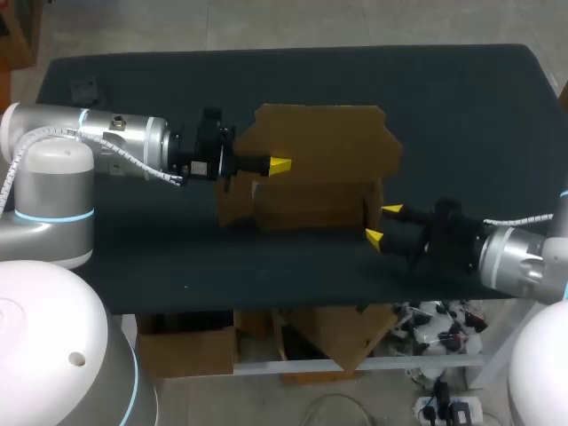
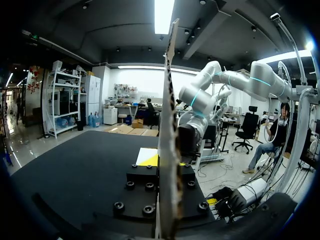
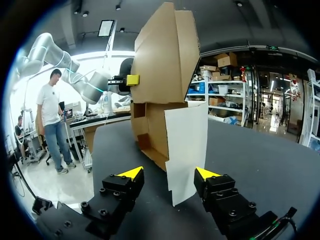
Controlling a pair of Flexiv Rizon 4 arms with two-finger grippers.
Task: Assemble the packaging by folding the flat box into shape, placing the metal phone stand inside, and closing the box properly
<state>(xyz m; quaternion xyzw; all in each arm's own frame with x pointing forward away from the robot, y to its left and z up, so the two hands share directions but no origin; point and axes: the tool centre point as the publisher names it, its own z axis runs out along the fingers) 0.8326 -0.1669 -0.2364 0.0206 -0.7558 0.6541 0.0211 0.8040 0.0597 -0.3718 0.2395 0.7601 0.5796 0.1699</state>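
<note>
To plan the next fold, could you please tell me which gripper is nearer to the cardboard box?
Left. The left gripper clamps an upright panel of the cardboard box. The right gripper sits at its near right corner, jaws open either side of a flap without gripping.

Head camera looks down on the table (image 1: 461, 115) from above and behind. Wrist cameras sit low, close, at nine and four o'clock; all share the cardboard box (image 1: 319, 160).
</note>
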